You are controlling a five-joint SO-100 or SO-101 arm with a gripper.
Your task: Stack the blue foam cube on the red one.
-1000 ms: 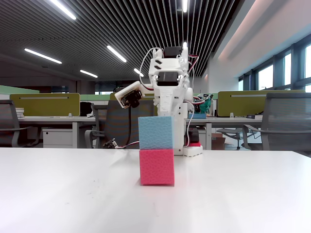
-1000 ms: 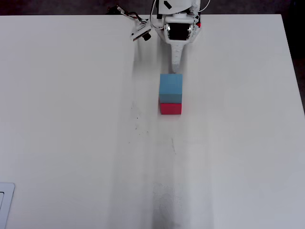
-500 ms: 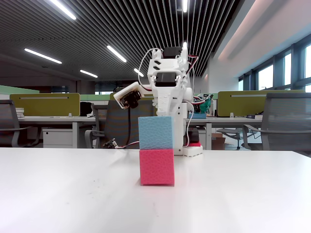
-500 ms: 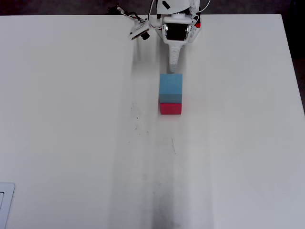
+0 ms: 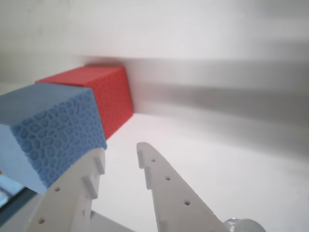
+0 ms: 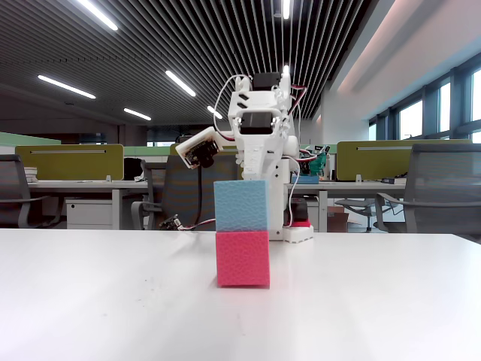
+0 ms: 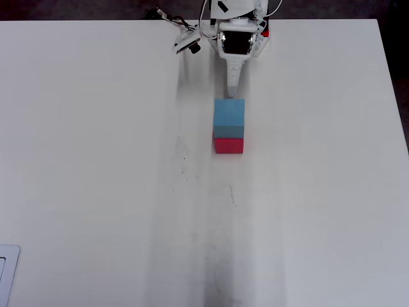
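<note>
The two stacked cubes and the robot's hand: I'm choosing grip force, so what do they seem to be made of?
The light blue cube looks like soft matte foam, its side showing an open cell pattern. The pinkish-red cube under it has the same spongy, dotted texture. The white hand looks like rigid plastic, probably printed, with holes.

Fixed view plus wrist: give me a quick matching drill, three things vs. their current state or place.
Things:
1. blue foam cube
2. red cube
3. gripper

States:
A. resting on the white table, bottom of the stack
B. open, holding nothing
C. sitting on top of the other cube

Pairs: 1-C, 2-A, 3-B
</note>
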